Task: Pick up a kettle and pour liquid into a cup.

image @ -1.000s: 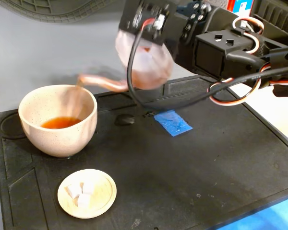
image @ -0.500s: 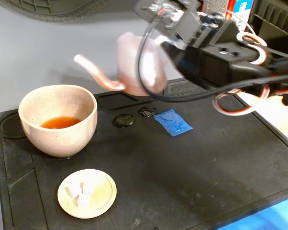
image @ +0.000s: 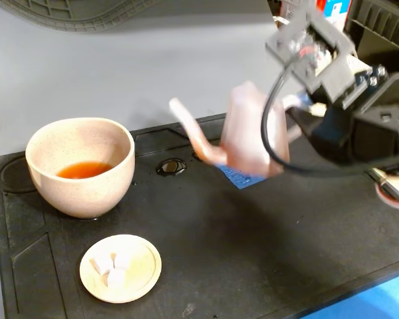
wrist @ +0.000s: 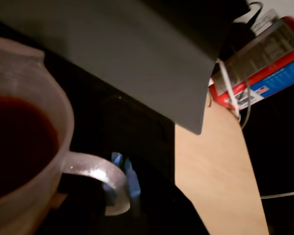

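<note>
Pouring looks done: the cup (image: 80, 166) at left holds liquid (image: 84, 170), while the pincer (image: 294, 126) grips the kettle (image: 253, 133) mid-frame, not yet set down.

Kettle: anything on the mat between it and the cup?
Only a small spot. In the fixed view the kettle hangs in the air right of the cup, spout toward it. Only bare black mat and a small dark round spot lie between, flat and low.
</note>
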Controlling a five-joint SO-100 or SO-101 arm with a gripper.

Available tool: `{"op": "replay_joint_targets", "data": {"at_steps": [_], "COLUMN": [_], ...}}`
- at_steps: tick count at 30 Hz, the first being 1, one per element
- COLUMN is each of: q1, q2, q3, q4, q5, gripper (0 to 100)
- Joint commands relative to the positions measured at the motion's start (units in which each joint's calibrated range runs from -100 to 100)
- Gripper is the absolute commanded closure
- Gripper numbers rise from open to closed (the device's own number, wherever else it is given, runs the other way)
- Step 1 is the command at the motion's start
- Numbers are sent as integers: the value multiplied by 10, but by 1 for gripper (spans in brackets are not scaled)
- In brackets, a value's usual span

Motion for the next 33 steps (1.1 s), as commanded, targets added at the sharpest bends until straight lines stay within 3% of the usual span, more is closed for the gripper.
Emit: {"op": "replay_joint_targets", "data": {"at_steps": [1,9,13,33], "q1": [3,8,9,8], "q2": [-27,18,81,235], "q3": [8,8,-13,-175], "q4": [-10,-18,-83,-84], "q5": [-3,-3,-3,0], "gripper": [99,99,99,99]}}
